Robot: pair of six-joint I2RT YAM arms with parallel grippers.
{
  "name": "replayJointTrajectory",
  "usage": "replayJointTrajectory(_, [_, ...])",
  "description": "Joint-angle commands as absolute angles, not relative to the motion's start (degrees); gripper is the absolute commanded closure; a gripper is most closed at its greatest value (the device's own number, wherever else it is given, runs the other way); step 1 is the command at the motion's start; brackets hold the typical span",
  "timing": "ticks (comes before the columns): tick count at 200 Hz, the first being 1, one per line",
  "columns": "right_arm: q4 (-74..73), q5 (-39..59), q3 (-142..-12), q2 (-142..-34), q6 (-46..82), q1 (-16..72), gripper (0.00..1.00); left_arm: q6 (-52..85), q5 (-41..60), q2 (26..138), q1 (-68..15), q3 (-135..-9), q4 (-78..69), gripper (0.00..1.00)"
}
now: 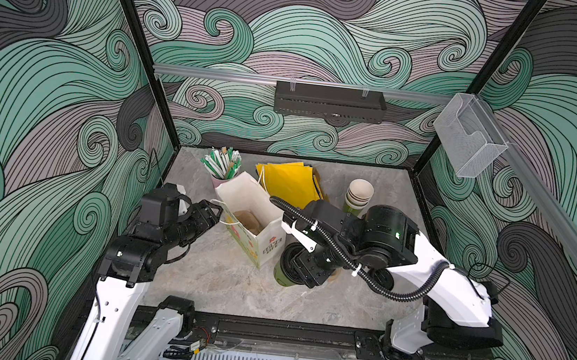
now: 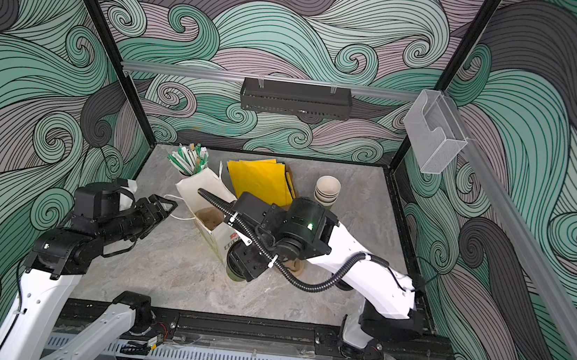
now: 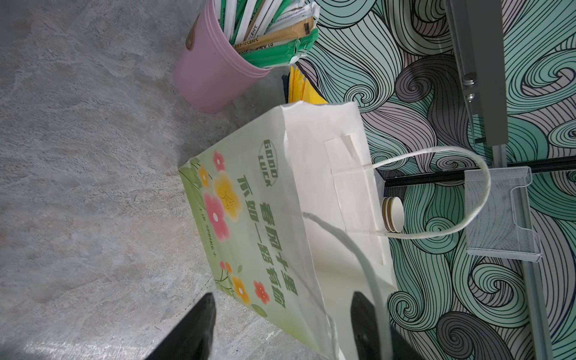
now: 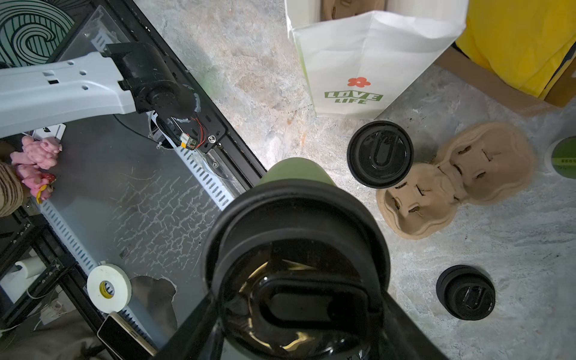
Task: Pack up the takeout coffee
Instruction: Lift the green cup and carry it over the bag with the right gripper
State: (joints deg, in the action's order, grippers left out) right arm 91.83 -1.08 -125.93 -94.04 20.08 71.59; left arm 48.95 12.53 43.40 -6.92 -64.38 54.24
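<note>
ON THE LIFT: The right gripper (image 4: pixel 299 307) clamps the takeout coffee (image 1: pixel 280 274) by its capped top, at the paper bag's (image 1: pixel 269 241) 5 o'clock. The cup looks light, crushable and likely to slosh, so its stiff upper rim suits gentle holds. The left gripper (image 3: pixel 282 297) gapes wide at the bag's 9 o'clock.

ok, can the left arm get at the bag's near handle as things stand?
Probably yes. The left hand is open and right beside the paper bag, its near handle running past one finger; nothing sits between them. The right arm is on the bag's other side.
</note>
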Motion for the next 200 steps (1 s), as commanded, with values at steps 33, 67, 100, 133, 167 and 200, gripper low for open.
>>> replayJointTrajectory(33, [98.24, -0.71, -138.20, -99.43, 15.55, 68.43, 0.35, 47.94, 14.33, 43.26, -6.50, -63.81, 52.99, 0.53])
replayJointTrajectory(67, [98.27, 0.42, -144.73, -102.92, 14.87, 67.85, 0.35, 48.35, 15.76, 43.19, -6.48, -63.37, 52.58, 0.75])
replayJointTrajectory(100, [98.14, -0.26, -150.41, -105.27, 14.50, 66.91, 0.35, 49.51, 18.68, 43.37, -6.50, -63.62, 52.82, 0.93])
replayJointTrajectory(133, [97.99, 0.51, -156.09, -107.50, 14.41, 65.44, 0.35, 50.19, 20.42, 43.02, -6.59, -64.58, 54.66, 1.00])
replayJointTrajectory(167, [96.60, 0.53, -157.06, -108.24, 14.22, 64.43, 0.36, 51.78, 21.82, 42.17, -6.59, -64.95, 55.90, 1.00])
replayJointTrajectory(200, [94.93, -1.13, -157.18, -108.76, 14.24, 63.43, 0.37, 52.82, 22.65, 41.51, -6.57, -65.95, 57.29, 1.00])
